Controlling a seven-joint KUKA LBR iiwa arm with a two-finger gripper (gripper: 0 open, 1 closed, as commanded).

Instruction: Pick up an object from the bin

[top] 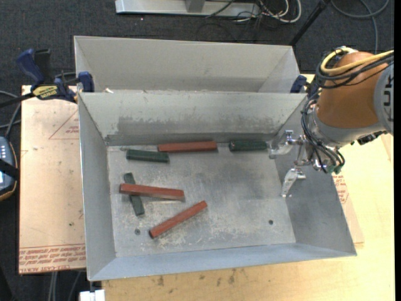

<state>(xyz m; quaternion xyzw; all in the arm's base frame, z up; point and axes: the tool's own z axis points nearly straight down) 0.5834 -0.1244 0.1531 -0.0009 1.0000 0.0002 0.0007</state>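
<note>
Camera view — bin (188, 115) holds red bars (187, 147), green bars (147, 156) — gripper (285, 165) spread

Bin (188, 74): grey sheet metal, matt; the floor is dull, scuffed and finely scratched. Red bars (187, 147): matt, smooth faces, material not determinable. Green bars (147, 156): dark, matt, likewise. Gripper (285, 165): bright bare metal, reflective. Wrist cover (344, 99): orange, smooth, slight sheen.
</note>
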